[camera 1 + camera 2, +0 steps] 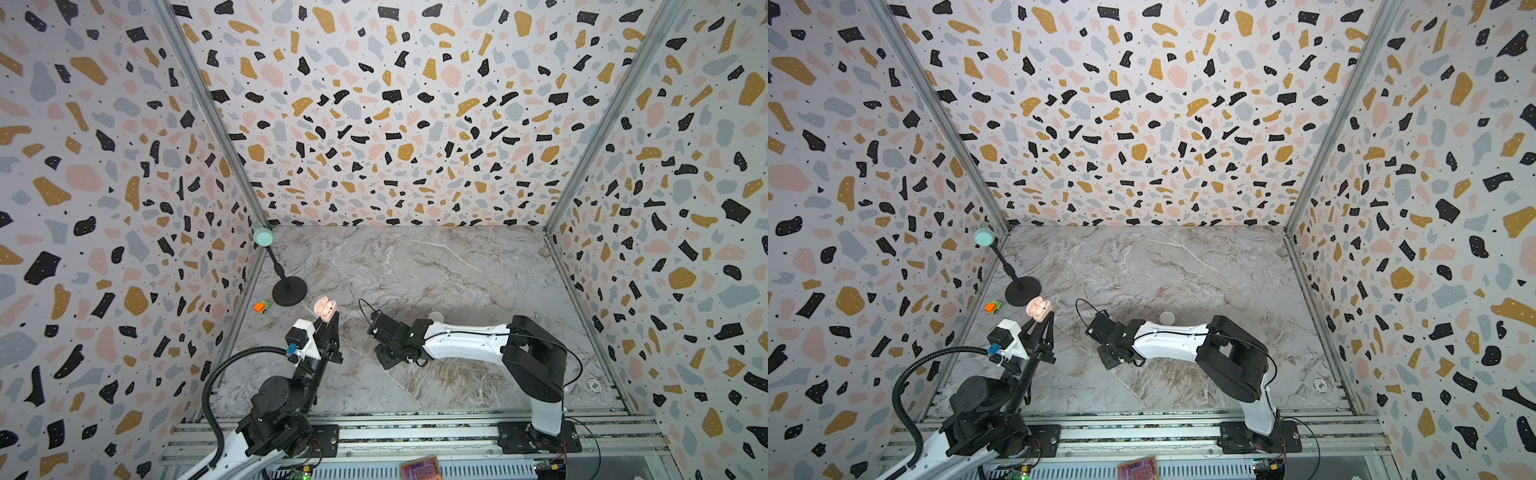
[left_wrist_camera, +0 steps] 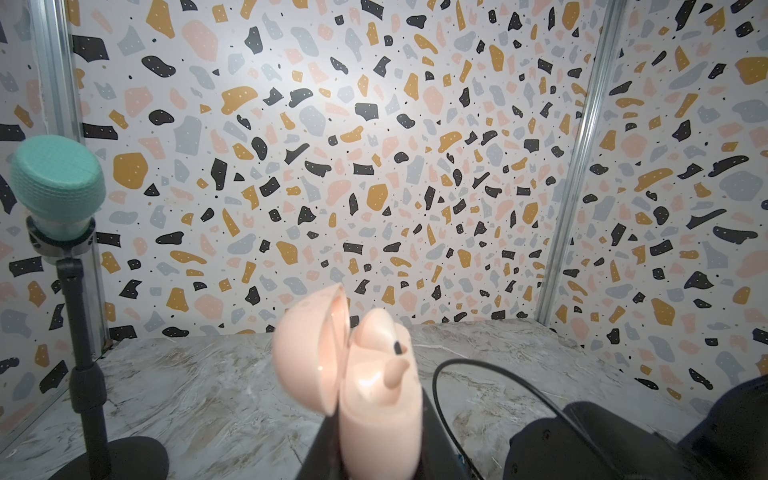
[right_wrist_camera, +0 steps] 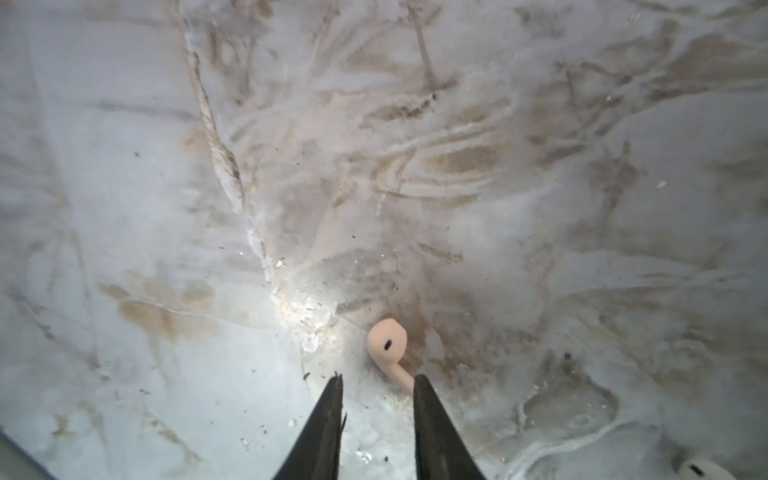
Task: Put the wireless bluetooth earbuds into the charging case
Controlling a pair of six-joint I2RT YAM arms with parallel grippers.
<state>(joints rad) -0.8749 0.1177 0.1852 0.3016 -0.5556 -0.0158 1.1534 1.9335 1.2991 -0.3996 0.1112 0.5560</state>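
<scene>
Status, both top views: left gripper (image 1: 328, 321) clamped on open peach-pink pebble-shaped plastic charging case (image 1: 322, 307), near round black stand base (image 1: 289, 291); left wrist view: lid standing open, one pink earbud (image 2: 374, 330) seated inside; right wrist view: right gripper (image 3: 379, 378) jaws partly apart, holding nothing; small loose peach-pink plastic earbud (image 3: 386, 343) lies on grey marble tabletop (image 3: 124, 166), stem reaching one fingertip, contact unclear.

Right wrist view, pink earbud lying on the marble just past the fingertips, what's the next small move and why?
Probably slide the right gripper forward toward the earbud: its jaws stand open over bare marble, while the stem reaches one finger, the head just ahead of the gap. There, it could close on it.
</scene>
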